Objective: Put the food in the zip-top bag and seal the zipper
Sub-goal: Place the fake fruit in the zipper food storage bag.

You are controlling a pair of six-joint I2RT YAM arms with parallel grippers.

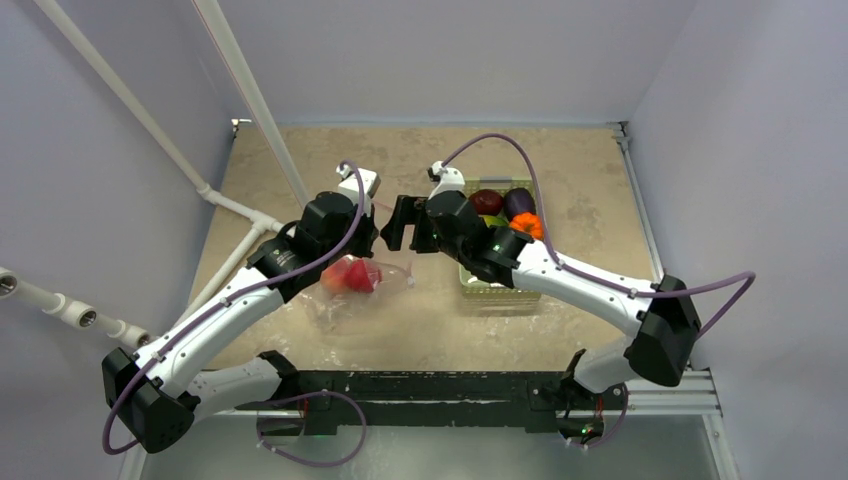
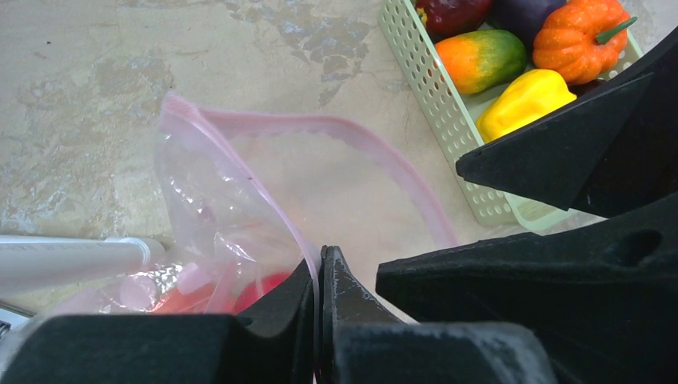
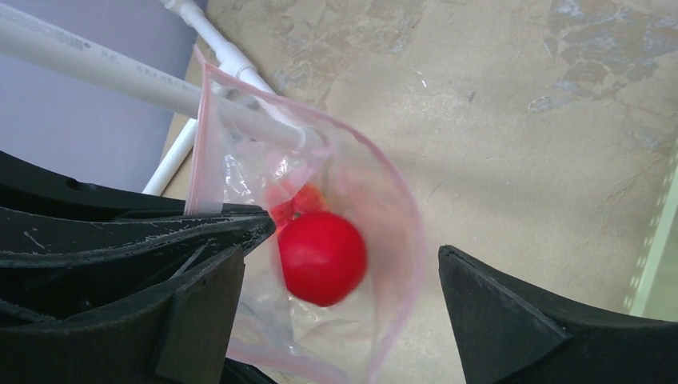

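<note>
To prop the mouth open, left end effector [image 2: 321,272] pinching pink zipper strip [image 2: 320,124] of clear crinkly zip-top bag [image 2: 208,192]; right end effector [image 3: 354,238] spread empty over red plastic apple [image 3: 322,258] inside.

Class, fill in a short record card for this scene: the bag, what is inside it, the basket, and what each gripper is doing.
bag: clear, mouth open, not sealed
inside bag: red apple, with another reddish piece behind it
basket: pumpkin, yellow pepper, eggplant and more
left gripper: shut on the bag's zipper strip
right gripper: open, above the bag's mouth, holding nothing
</note>
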